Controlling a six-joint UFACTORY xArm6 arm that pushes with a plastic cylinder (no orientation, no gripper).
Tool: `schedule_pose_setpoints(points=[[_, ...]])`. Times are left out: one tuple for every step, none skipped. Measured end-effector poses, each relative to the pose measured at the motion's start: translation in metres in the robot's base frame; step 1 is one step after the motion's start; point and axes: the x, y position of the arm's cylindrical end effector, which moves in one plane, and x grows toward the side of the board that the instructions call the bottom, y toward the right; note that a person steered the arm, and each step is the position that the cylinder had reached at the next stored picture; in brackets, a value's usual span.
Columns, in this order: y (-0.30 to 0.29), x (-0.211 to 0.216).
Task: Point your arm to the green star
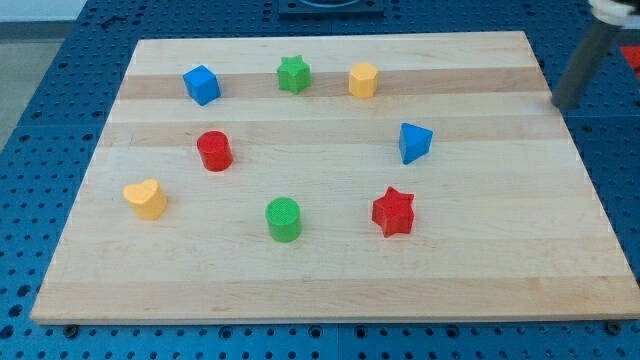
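The green star (pixel 293 74) sits near the view's top, near the back edge of the wooden board (pixel 330 280), a little left of the middle. My rod comes down at the view's top right, and my tip (pixel 564 104) is at the board's right edge, far to the right of the green star. A yellow hexagonal block (pixel 363 80) lies just right of the star and a blue cube (pixel 201 85) lies to its left.
A red cylinder (pixel 214 151) and a yellow heart (pixel 146 198) lie on the left. A green cylinder (pixel 283 219) and a red star (pixel 393 211) lie toward the bottom. A blue wedge-shaped block (pixel 413 142) lies right of centre. Blue perforated table surrounds the board.
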Motion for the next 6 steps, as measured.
schedule_pose_setpoints(points=[[-0.073,-0.066],[-0.139,-0.103],[-0.214,-0.124],[-0.288,-0.129],[-0.375,-0.123],[-0.43,-0.106]])
